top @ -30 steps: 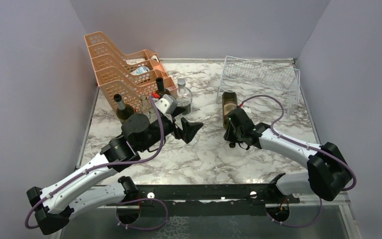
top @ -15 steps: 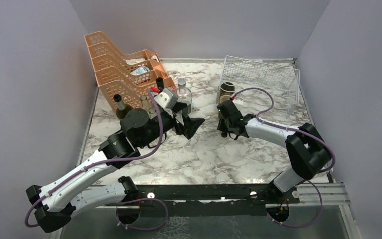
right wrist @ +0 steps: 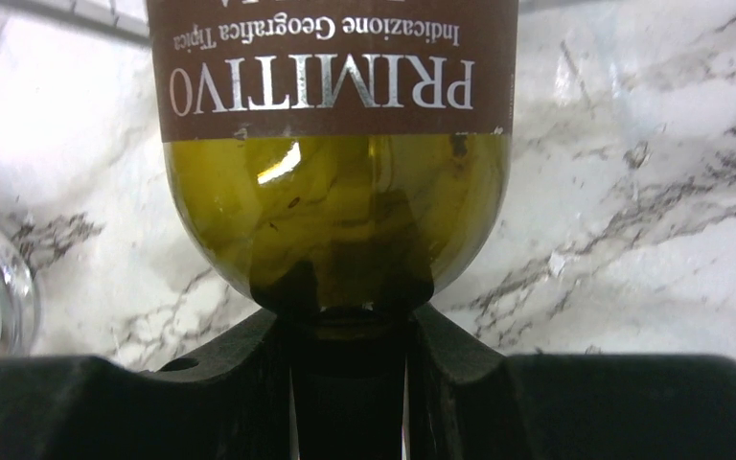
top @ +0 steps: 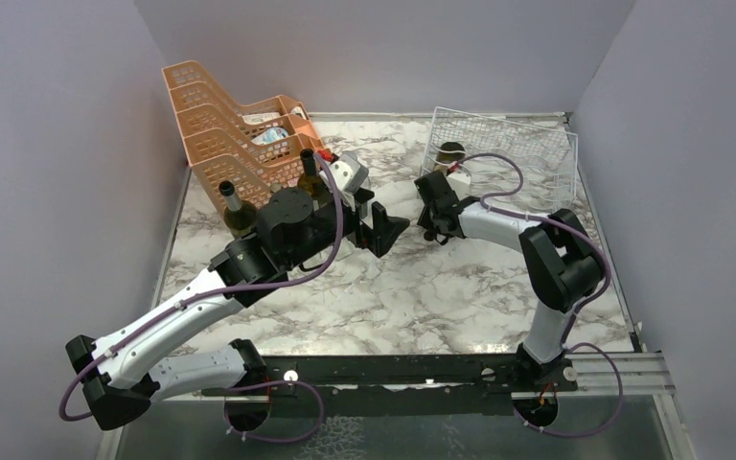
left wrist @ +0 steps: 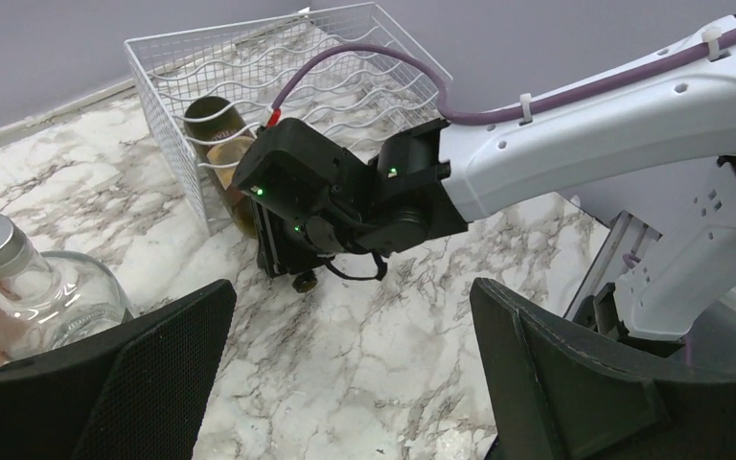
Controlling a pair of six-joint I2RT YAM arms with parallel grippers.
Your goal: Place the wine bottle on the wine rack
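The wine bottle (top: 449, 153) is olive-green glass with a brown label. My right gripper (top: 438, 206) is shut on its neck. In the right wrist view the bottle (right wrist: 335, 192) points away from the right gripper (right wrist: 350, 326), whose fingers (right wrist: 249, 355) clamp the neck on both sides. The left wrist view shows the bottle (left wrist: 218, 158) lying with its base end pushed into the leftmost cradle of the white wire wine rack (left wrist: 345, 67), which stands at the back right (top: 513, 144). My left gripper (top: 383, 230) hovers open over the marble, left of the bottle, holding nothing (left wrist: 350, 292).
Orange perforated stacked trays (top: 225, 120) stand at the back left. Two dark green bottles (top: 238, 209) (top: 309, 171) are upright in front of them. A clear glass bottle with a metal cap (left wrist: 19, 278) is beside the left gripper. Grey walls enclose the table.
My right arm has carried the bottle away from the table's middle toward the back, so its base now sits in the rack. My left arm has moved back and to the right, still open.
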